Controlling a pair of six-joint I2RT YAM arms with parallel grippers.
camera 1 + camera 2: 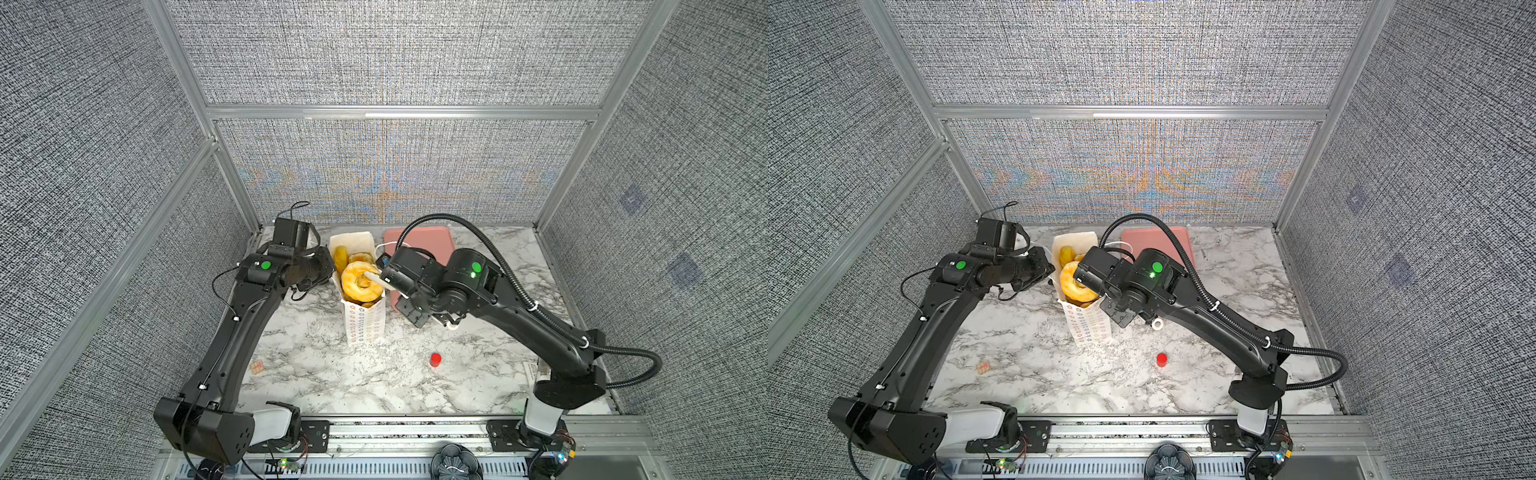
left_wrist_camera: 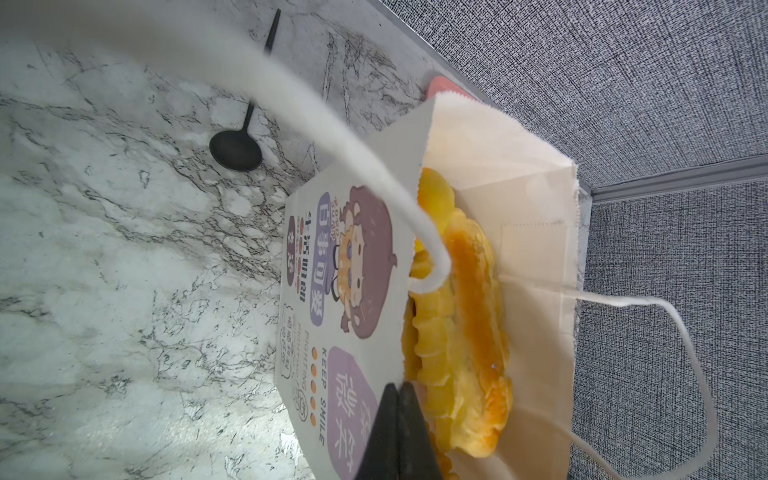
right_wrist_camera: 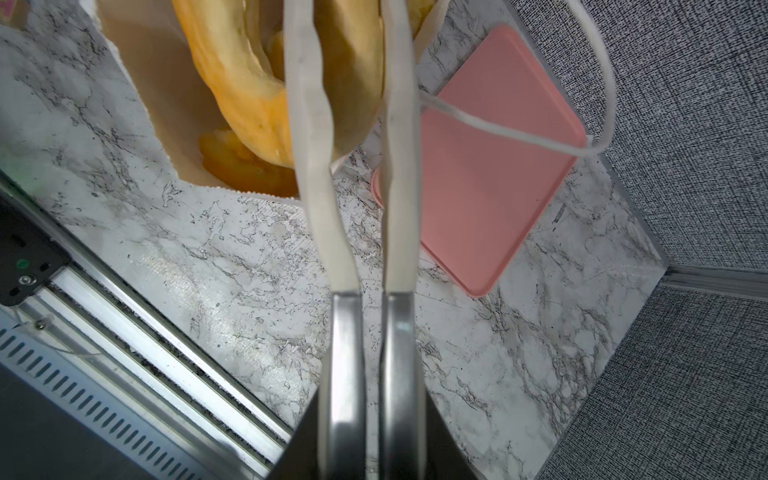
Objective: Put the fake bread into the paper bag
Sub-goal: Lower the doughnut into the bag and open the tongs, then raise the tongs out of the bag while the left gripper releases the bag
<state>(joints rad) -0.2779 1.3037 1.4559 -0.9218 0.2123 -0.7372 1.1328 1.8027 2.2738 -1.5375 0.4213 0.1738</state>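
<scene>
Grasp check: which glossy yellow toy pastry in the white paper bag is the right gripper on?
The golden ring cake, topmost in the paper bag: right gripper straddles its rim, one finger in its hole; other pastries sit deeper.

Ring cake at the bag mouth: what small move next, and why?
Probably open the right tool and release the ring cake: it already rests in the mouth of the paper bag atop other bread, while the left tool pinches the rim steady.

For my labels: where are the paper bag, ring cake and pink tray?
paper bag (image 1: 365, 324): in a top view, printed wall
ring cake (image 1: 348, 280): in a top view, rim
pink tray (image 3: 498, 199): right wrist view, floor
</scene>
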